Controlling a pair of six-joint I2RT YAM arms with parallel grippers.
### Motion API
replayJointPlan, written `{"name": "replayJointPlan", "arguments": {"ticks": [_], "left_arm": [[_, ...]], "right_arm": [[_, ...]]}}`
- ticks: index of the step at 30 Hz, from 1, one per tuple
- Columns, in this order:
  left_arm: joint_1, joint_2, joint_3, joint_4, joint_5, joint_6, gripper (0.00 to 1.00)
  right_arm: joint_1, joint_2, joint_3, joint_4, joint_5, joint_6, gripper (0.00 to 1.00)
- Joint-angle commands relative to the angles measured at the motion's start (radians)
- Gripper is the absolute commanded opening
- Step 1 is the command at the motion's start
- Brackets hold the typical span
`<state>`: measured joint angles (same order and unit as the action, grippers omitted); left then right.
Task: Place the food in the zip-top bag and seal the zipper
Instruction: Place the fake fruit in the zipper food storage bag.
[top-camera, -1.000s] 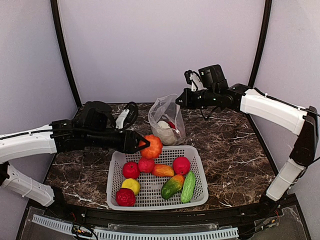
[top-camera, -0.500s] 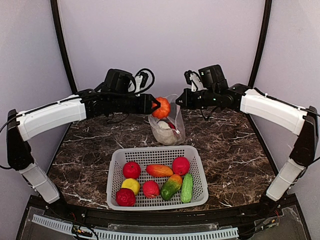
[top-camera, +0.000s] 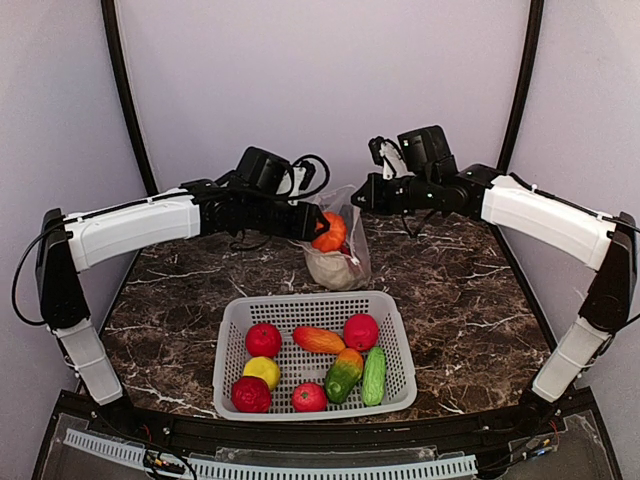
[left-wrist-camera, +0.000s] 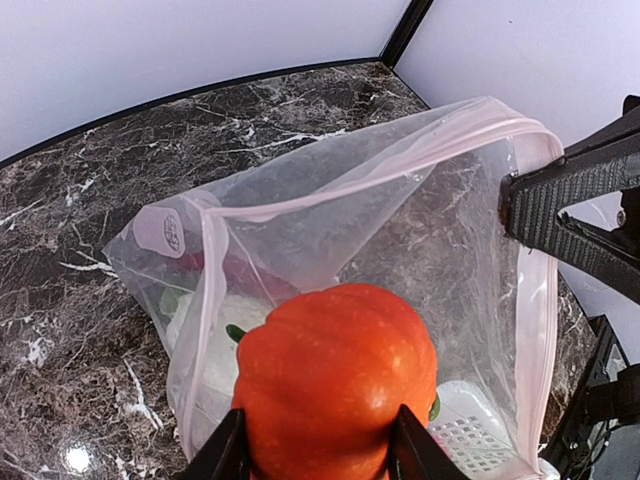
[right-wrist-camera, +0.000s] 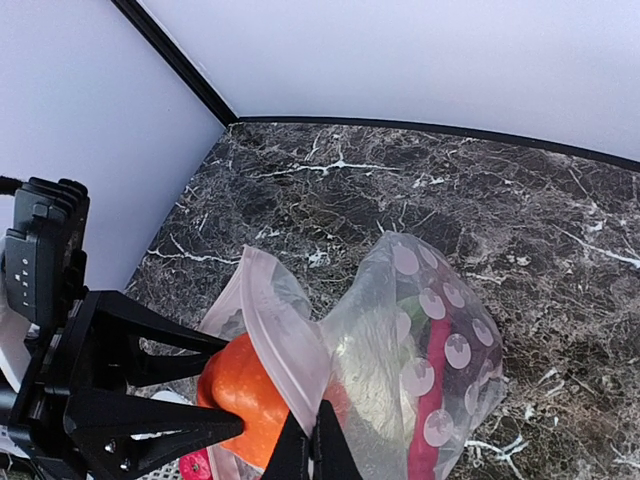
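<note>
The left gripper is clamped on the orange pumpkin, at the mouth of the zip-top bag just ahead. The right gripper pinches the bag's rim. Risk: the pumpkin may snag the rim and pull it free.

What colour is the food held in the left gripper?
Orange; the pumpkin-like piece shows best in the left wrist view.

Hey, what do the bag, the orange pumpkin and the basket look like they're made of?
Bag: thin clear plastic film, glossy; it creases and the tabletop shows through. Pumpkin: probably molded plastic or rubber, smooth with a soft sheen. Basket: white rigid plastic, matte, slotted walls.
</note>
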<state>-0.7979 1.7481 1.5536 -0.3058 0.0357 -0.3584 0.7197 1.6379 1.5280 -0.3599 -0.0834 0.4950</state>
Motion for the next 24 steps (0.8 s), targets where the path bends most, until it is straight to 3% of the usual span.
{"name": "replayJointPlan", "arguments": {"ticks": [1, 12, 24], "left_arm": [[-0.020, 0.039, 0.047, -0.061, 0.003, 0.037, 0.36], [-0.063, 0.134, 0.156, -0.176, -0.040, 0.091, 0.49], [-0.063, 0.127, 0.157, -0.138, 0.013, 0.077, 0.64]], "right_arm": [[0.003, 0.007, 0.040, 0.021, -0.013, -0.008, 0.00], [0.003, 0.016, 0.049, 0.018, -0.020, -0.007, 0.00], [0.003, 0.013, 0.046, 0.016, -0.018, -0.009, 0.00]]}}
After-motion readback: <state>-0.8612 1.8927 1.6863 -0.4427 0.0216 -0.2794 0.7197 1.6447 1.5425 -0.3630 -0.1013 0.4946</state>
